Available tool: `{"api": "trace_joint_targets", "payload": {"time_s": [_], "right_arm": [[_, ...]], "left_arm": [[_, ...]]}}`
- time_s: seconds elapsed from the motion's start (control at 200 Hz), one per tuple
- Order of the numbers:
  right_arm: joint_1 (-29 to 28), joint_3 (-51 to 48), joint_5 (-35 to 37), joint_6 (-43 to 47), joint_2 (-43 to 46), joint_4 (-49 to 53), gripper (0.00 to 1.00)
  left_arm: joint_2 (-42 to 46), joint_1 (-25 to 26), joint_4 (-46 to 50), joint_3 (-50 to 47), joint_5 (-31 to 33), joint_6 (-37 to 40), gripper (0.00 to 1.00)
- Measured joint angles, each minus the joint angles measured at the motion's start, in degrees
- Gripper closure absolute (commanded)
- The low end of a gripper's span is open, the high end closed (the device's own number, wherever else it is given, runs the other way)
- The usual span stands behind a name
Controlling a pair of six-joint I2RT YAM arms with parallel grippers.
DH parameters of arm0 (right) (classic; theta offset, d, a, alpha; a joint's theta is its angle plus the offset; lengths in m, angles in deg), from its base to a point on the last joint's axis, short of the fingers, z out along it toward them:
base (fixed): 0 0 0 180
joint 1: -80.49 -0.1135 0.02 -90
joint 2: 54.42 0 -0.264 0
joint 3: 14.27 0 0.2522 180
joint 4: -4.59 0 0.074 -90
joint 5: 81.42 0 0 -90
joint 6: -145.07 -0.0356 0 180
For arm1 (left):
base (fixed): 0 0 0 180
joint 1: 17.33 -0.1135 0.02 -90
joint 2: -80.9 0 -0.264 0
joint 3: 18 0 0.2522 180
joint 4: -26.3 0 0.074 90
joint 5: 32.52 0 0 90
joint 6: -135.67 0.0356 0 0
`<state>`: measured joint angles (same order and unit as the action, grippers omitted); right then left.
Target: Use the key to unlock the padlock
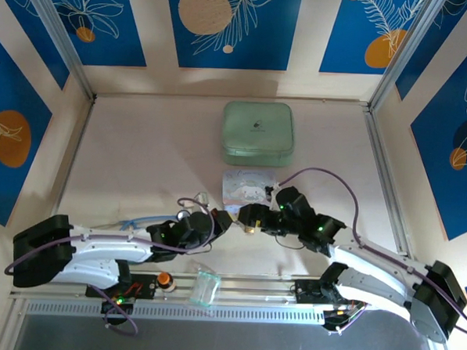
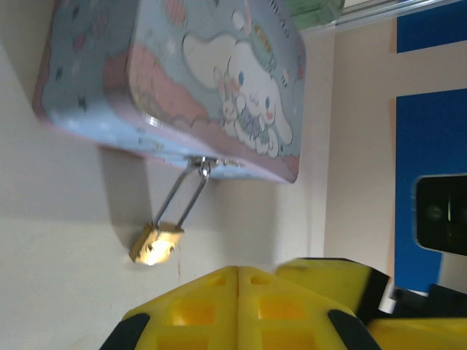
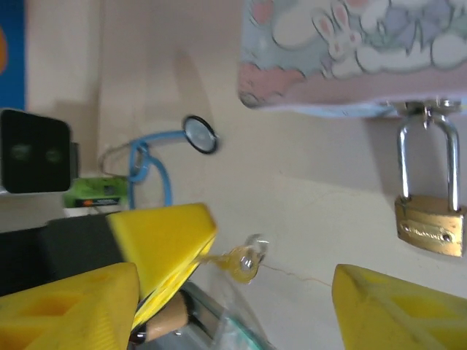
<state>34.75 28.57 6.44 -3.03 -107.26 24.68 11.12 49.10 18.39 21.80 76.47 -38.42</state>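
The brass padlock hangs by its silver shackle from the latch of a pale blue cartoon tin. Its body rests on the table. My left gripper is shut. In the right wrist view its yellow fingers pinch the small key, whose round head and ring stick out from the tips. My right gripper is open, with one finger on each side of the key and nothing held. The padlock lies right of the key, apart from it. Both grippers meet just in front of the tin.
A mint green case sits behind the tin. A stethoscope disc with blue tubing lies left of the grippers. A clear plastic bag and an orange knob rest on the front rail.
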Motion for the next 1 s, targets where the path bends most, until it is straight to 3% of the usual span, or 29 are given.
{"api": "trace_joint_targets", "payload": {"time_s": [0.14, 0.25, 0.385, 0.535, 0.74, 1.001], "right_arm": [[8.5, -1.1, -11.6, 4.4, 5.1, -5.0, 0.28], [14.0, -1.9, -20.5, 7.0, 6.4, -8.9, 0.3], [16.2, -2.0, -28.3, 9.5, 6.4, -12.5, 0.32], [16.2, -2.3, -34.1, 10.1, 3.9, -18.5, 0.36], [13.7, -3.7, -37.0, 8.7, 0.0, -26.1, 0.45], [12.0, -3.8, -37.2, 8.4, -0.8, -29.8, 0.62]], "left_arm": [[2.8, -6.4, 0.1, 0.3, -8.4, 11.8, 1.0], [4.6, -11.5, 0.9, 2.4, -18.8, 21.6, 1.0], [6.4, -15.8, 1.3, 5.4, -32.0, 30.2, 1.0], [7.5, -18.7, -0.5, 5.6, -43.3, 34.6, 1.0], [7.4, -20.5, -3.7, 5.6, -50.2, 36.0, 1.0], [7.0, -21.1, -8.4, 5.6, -53.1, 35.1, 1.0]]}}
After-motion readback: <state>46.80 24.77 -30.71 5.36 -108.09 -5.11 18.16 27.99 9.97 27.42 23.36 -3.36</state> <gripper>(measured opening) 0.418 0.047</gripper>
